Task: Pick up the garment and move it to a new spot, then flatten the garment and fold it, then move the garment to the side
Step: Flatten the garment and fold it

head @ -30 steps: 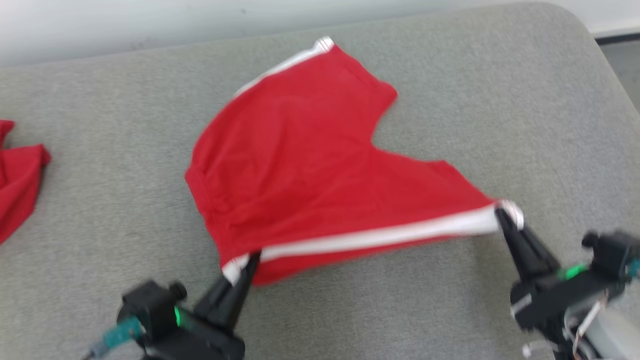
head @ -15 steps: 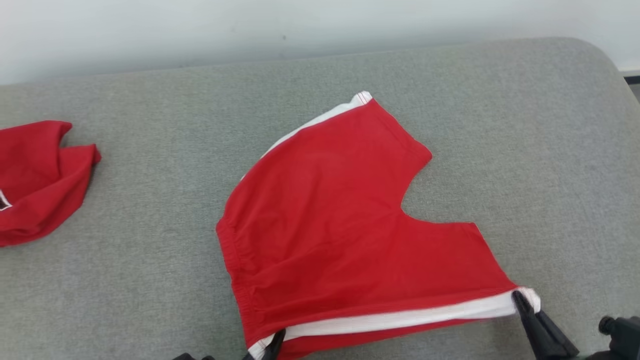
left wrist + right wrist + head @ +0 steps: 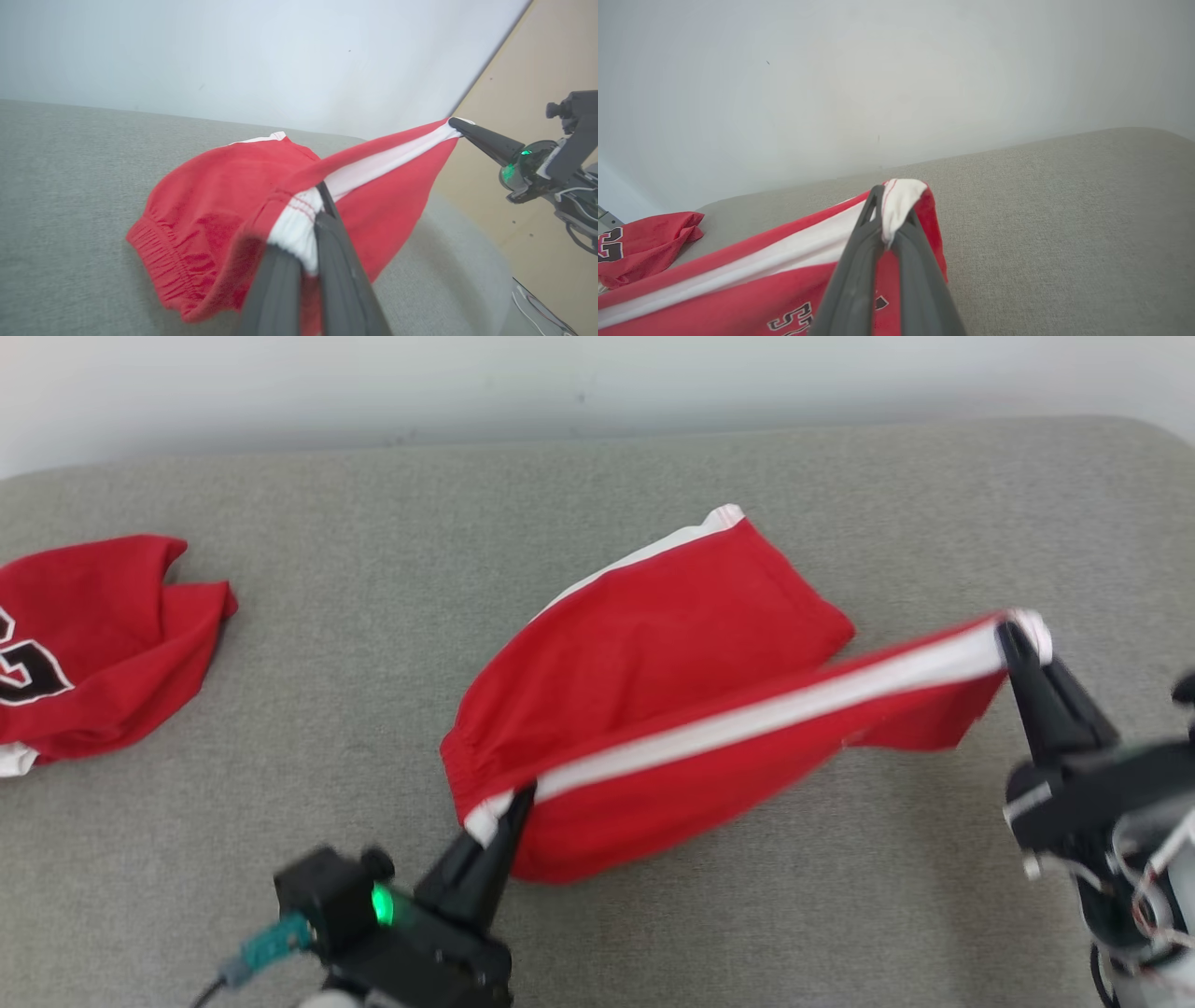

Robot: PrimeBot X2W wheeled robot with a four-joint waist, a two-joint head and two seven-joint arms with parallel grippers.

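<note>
Red shorts (image 3: pixel 672 644) sit half-lifted off the grey padded worktop (image 3: pixel 840 905), the striped edge stretched between the left end effector (image 3: pixel 516 800), pinching the waistband corner, and the right end effector (image 3: pixel 1011 637), pinching the leg hem. Looks mid-fold to me, so laying it over and shifting it aside are left.

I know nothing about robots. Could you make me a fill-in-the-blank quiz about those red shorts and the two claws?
The left claw grips the red shorts by the waistband end of their ____ stripe.
The right claw holds the stripe's other end up off the ____ cushion.
Another red garment lies on the cushion to the robot's ____.
Missing words: white; grey; left.
</note>
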